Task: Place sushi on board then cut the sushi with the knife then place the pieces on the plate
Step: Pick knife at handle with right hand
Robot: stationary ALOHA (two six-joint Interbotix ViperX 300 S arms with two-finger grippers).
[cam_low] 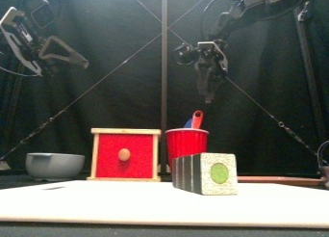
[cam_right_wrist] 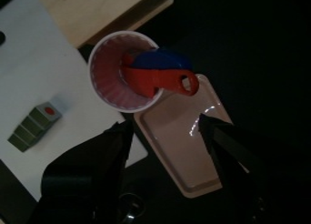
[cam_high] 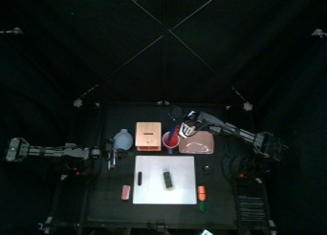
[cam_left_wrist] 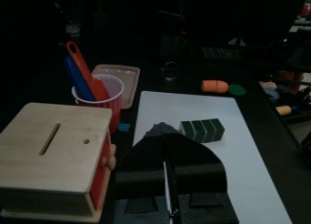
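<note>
Red cup (cam_right_wrist: 122, 71) below the right pincer (cam_right_wrist: 168, 127), jaws spread; left pincer (cam_left_wrist: 165, 138) closed; sushi (cam_low: 206, 173) on board (cam_low: 115, 204).

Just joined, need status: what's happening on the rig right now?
The dark green toy sushi roll sits whole on the white cutting board. The right gripper, jaws open, hangs over the red cup holding the blue and red toy knives, gripping nothing yet. The left gripper, shut and empty, rests at the table's left. No pieces on the flat pink tray.
</note>
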